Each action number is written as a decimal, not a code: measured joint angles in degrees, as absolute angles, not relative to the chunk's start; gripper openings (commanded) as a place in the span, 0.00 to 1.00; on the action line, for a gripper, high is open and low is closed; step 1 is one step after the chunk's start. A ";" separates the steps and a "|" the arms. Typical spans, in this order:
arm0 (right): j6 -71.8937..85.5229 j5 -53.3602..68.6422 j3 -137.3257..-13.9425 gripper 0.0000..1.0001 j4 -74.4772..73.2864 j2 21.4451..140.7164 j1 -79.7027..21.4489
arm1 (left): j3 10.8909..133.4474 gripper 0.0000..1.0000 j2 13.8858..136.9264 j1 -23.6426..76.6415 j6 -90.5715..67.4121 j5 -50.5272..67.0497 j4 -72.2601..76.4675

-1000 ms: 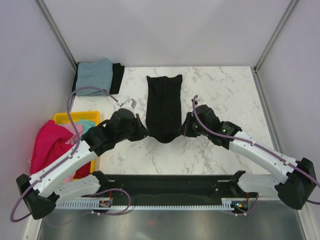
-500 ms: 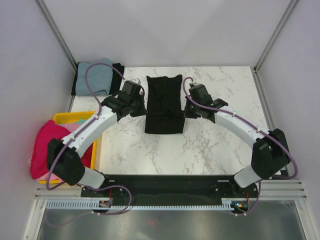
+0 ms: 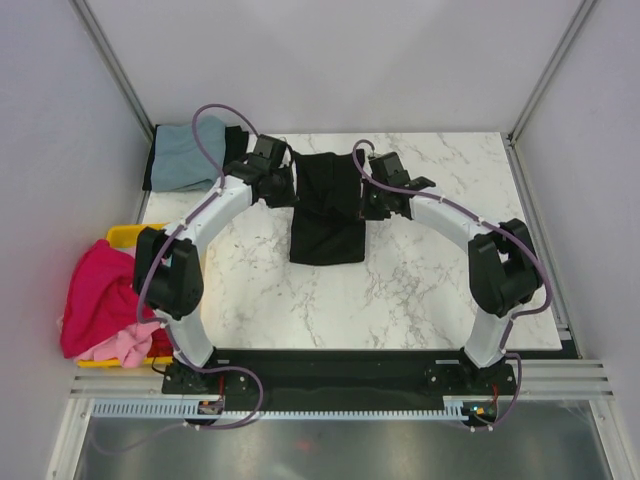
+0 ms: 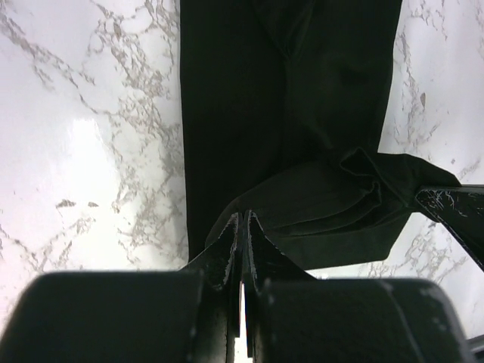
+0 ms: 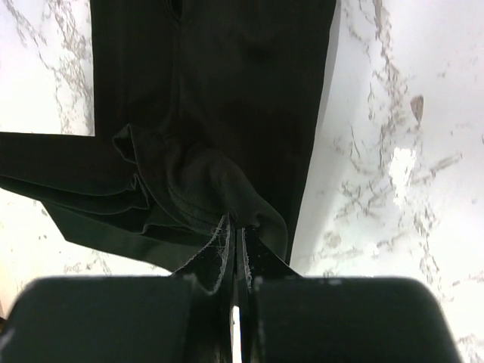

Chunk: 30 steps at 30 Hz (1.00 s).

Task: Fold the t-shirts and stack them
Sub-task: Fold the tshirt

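A long black t-shirt (image 3: 325, 225) lies on the marble table (image 3: 440, 280), folded into a narrow strip. Both grippers pinch its near end, which is lifted and doubled back over the far half. My left gripper (image 3: 291, 186) is shut on the cloth's left corner, and the left wrist view shows its tips (image 4: 243, 216) closed on the black fabric (image 4: 287, 113). My right gripper (image 3: 366, 196) is shut on the right corner, its tips (image 5: 236, 228) closed on a bunched fold of the shirt (image 5: 227, 91).
A folded grey-blue t-shirt (image 3: 188, 155) lies on a black one (image 3: 237, 142) at the far left corner. A yellow bin (image 3: 125, 236) at the left edge holds a magenta t-shirt (image 3: 95, 295) and a pink one (image 3: 125, 343). Grey walls enclose the table.
Both arms have reached away from me, carrying the black t-shirt's near end up and over toward its far end. The strip on the table now looks shorter.
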<state>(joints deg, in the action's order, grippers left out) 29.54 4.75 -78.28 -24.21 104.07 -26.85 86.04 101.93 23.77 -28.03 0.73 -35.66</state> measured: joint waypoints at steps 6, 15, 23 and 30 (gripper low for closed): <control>28.64 6.00 -81.91 0.00 -23.51 108.49 -25.69 | 90.21 0.02 106.69 21.78 -26.74 2.42 -35.66; 28.21 8.75 -86.89 0.00 -22.87 115.07 -23.09 | 96.90 0.02 114.67 20.10 -24.99 5.37 -35.75; 28.14 11.94 -92.38 0.01 -22.68 120.01 -21.56 | 101.69 0.02 119.83 19.81 -24.51 6.02 -36.38; 28.38 14.85 -96.09 0.42 -22.31 124.22 -21.19 | 106.76 0.21 124.36 18.81 -24.25 5.91 -38.20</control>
